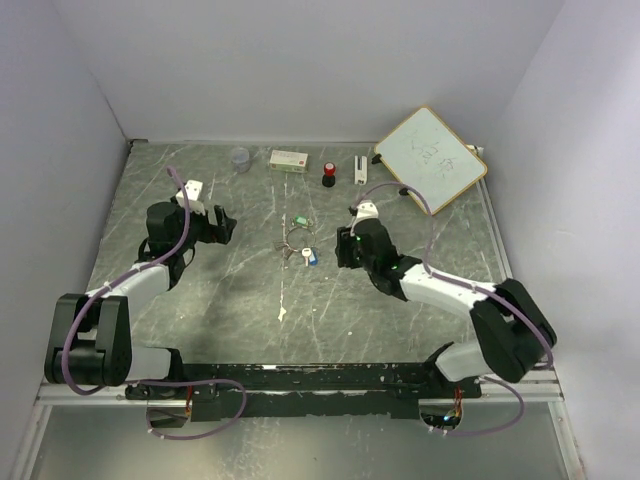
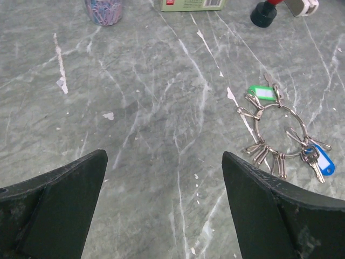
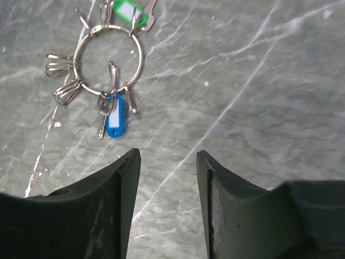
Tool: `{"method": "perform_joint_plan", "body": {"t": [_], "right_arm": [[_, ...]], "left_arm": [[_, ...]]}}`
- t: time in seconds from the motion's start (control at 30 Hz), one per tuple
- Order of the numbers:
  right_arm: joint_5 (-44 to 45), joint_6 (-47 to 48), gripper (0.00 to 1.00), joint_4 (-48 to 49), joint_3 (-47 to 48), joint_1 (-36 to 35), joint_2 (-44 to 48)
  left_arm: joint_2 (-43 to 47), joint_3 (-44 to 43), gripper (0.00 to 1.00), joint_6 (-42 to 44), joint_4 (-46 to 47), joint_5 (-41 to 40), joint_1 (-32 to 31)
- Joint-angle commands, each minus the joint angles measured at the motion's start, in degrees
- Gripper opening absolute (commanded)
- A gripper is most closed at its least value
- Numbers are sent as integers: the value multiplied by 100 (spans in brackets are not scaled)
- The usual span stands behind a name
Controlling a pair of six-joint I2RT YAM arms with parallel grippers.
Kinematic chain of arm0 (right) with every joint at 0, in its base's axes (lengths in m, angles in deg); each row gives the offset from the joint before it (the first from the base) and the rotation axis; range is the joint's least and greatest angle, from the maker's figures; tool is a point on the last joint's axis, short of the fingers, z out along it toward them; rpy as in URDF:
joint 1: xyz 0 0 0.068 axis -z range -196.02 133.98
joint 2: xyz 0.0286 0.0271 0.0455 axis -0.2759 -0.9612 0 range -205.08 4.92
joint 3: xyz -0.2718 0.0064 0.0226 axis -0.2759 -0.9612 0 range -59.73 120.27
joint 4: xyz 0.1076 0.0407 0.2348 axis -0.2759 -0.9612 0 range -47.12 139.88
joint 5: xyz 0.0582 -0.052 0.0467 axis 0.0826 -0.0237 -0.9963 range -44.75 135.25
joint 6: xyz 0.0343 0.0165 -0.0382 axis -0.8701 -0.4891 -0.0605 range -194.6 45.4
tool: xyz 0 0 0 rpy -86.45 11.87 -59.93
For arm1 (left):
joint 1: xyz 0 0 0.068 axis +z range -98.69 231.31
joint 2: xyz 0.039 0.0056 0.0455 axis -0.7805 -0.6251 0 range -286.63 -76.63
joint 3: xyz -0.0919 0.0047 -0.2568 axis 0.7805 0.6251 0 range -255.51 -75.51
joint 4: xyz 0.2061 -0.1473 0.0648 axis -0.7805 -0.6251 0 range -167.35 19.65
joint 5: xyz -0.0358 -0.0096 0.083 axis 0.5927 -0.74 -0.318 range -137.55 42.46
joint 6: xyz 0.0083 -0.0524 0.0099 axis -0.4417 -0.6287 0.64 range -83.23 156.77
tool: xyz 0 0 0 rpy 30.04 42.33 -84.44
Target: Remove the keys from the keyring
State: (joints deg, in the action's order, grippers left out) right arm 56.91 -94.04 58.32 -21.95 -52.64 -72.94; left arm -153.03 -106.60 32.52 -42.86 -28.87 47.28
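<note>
I see my left gripper (image 2: 164, 156) spread wide and my right gripper (image 3: 168, 156) parted, both empty. In the right wrist view's upper left lies the keyring (image 3: 141, 54), carrying silver keys and separate blue and green tags (image 3: 128, 12).

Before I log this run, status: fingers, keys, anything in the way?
Left fingers and right fingers open, empty. Silver keys and separate green and blue tags on the thin silver wire keyring, lying flat, untouched. Nothing in the way.
</note>
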Motion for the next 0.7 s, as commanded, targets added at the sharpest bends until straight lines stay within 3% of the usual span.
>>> {"method": "perform_joint_plan", "body": {"t": [0.0,0.07,0.67], "right_arm": [[-172,49,39,629,42,-189,-378],[-223,35,34,771,67,-217,-570],[-536,363,33,997,1055,-311,-2135]], "left_arm": [[33,-158,99,142,1,461,-54],[30,-131,99,138,63,519,-53],[-77,-34,99,64,313,451,-63]]}}
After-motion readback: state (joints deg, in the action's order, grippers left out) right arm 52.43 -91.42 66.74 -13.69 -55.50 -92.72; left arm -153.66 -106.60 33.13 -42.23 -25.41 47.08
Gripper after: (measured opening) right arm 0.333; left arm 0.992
